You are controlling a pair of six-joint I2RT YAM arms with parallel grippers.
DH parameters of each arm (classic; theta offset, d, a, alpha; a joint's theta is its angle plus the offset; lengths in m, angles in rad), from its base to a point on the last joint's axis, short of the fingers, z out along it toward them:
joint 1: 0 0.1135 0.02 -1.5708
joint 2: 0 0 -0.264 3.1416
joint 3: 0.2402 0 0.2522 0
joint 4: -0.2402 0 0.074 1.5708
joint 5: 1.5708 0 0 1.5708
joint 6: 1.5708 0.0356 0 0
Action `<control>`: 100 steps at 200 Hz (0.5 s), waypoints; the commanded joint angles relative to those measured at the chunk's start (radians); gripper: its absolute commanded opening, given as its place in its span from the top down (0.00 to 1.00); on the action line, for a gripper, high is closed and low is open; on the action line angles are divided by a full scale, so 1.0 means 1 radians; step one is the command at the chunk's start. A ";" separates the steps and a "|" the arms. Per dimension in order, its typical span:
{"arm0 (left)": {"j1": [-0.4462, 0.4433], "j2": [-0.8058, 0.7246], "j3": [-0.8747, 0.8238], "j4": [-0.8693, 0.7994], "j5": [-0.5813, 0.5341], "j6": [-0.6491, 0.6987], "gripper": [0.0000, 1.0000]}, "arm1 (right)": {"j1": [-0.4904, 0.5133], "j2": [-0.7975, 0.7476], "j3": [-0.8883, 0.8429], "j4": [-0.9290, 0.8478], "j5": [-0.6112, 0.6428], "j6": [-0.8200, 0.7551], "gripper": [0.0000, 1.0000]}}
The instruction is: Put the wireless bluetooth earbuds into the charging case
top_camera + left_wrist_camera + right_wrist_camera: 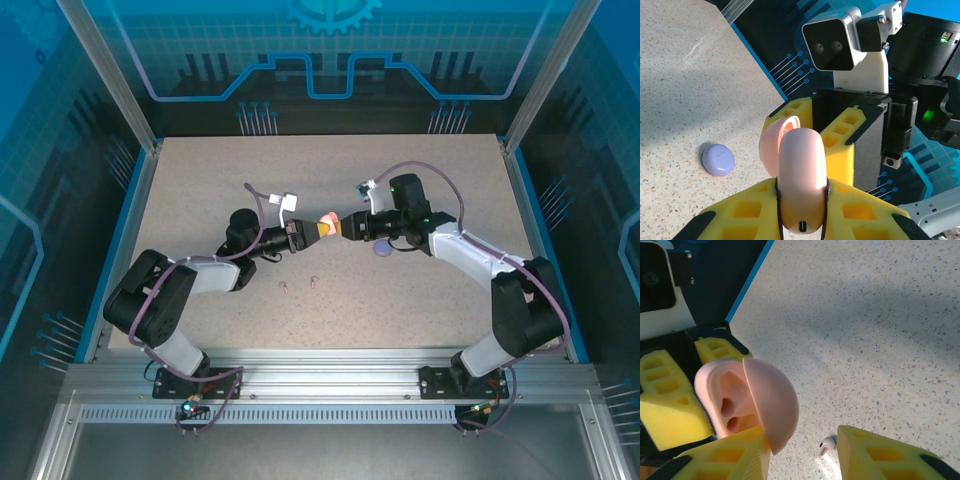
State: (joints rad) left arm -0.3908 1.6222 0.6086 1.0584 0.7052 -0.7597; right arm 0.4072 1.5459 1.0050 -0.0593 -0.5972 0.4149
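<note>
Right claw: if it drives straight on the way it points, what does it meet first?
The open pink charging case, clamped in the left claw. Its lid sits right at one finger of the right claw, perhaps touching; depth is unclear.

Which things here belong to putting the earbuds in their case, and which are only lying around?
For the job: pink case, lid open, in the left claw; two loose earbuds.
Lying about for now: closed purple case.
</note>
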 commanded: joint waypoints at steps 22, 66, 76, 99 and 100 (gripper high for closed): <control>0.000 -0.021 0.028 0.030 0.033 0.013 1.00 | 0.016 0.026 0.055 0.008 0.011 0.013 0.62; 0.001 -0.017 0.025 0.041 0.033 0.008 1.00 | 0.036 0.052 0.096 -0.018 0.009 0.002 0.68; 0.000 -0.018 0.026 0.041 0.034 0.007 1.00 | 0.040 0.057 0.100 -0.026 0.008 -0.002 0.68; 0.000 -0.021 0.026 0.041 0.034 0.008 1.00 | 0.041 0.056 0.093 -0.032 0.009 -0.012 0.71; 0.000 -0.021 0.026 0.041 0.034 0.008 1.00 | 0.042 0.056 0.092 -0.033 0.009 -0.012 0.71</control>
State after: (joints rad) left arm -0.3889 1.6222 0.6090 1.0580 0.7128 -0.7605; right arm 0.4286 1.5879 1.0756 -0.0681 -0.5838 0.4206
